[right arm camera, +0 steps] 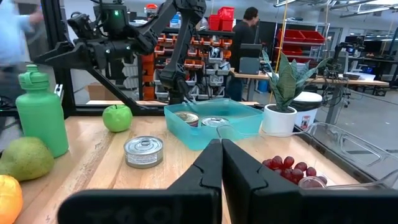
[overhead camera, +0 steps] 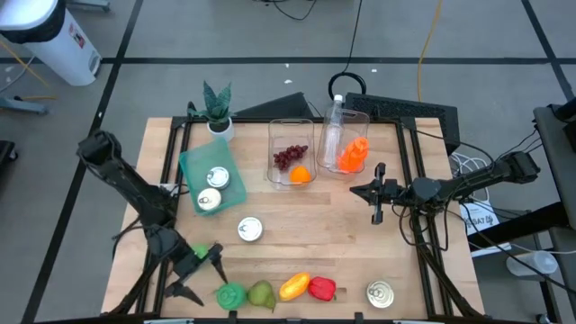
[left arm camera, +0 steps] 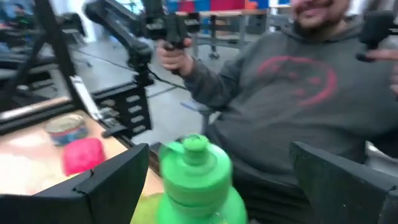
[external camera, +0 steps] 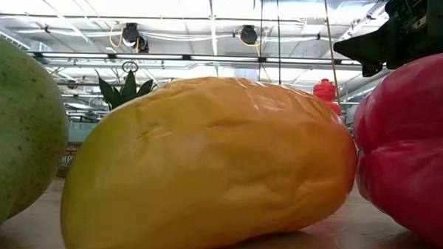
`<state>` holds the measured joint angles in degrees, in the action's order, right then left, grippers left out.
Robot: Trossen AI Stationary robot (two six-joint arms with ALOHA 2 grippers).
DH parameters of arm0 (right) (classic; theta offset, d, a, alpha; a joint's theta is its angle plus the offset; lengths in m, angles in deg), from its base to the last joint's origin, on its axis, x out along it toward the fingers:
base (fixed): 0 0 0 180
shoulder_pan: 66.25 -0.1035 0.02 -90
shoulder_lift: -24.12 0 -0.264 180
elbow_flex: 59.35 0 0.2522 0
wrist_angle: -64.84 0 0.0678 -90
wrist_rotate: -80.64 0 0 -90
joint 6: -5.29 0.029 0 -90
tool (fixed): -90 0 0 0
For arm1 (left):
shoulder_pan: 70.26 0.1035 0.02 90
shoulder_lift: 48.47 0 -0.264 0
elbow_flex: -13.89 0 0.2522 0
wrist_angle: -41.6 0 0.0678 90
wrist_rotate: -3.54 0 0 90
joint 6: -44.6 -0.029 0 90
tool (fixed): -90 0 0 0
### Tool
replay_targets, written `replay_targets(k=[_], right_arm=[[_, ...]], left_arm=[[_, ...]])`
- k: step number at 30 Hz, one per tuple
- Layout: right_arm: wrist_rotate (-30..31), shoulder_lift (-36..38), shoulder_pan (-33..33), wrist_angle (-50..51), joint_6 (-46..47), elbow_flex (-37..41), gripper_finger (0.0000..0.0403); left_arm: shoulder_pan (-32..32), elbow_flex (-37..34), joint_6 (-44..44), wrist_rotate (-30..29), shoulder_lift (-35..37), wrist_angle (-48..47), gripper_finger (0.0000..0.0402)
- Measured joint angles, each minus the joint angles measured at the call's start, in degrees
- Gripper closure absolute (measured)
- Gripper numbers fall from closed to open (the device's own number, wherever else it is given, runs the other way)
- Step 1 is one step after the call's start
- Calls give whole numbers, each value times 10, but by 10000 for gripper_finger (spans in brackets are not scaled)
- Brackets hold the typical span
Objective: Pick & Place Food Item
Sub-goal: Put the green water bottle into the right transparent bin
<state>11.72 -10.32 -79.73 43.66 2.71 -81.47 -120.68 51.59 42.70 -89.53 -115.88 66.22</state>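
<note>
the left gripper hangs wide open and empty at the table's front edge, just beside the green bottle. the bottle looks light, hard and slick; i'd grip its body, not the cap. the right gripper waits shut mid-table.

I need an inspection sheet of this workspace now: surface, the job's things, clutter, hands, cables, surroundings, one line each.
Surface: wooden table, many things on it.
Job's things: green bottle, pear, yellow mango and red pepper in a row at the front edge; green apple near the left hand.
Clutter: potted plant; teal tray holding cans; loose cans; clear bins with grapes and an orange, and two bottles.
Hands: left hand open beside the green bottle; right hand shut, holding nothing, above the table's right side.
Cables: several on the floor behind the table.
Surroundings: person in grey hoodie at the front edge.
</note>
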Motion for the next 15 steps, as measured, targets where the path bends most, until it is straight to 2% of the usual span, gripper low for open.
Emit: replay_targets(k=[6, 15], right_arm=[[0, 0, 0, 0, 4, 0, 403], [0, 0, 0, 0, 4, 0, 403]], left_arm=[[2, 0, 43, -88, 15, -101, 2], [14, 0, 66, -47, -35, -59, 2]])
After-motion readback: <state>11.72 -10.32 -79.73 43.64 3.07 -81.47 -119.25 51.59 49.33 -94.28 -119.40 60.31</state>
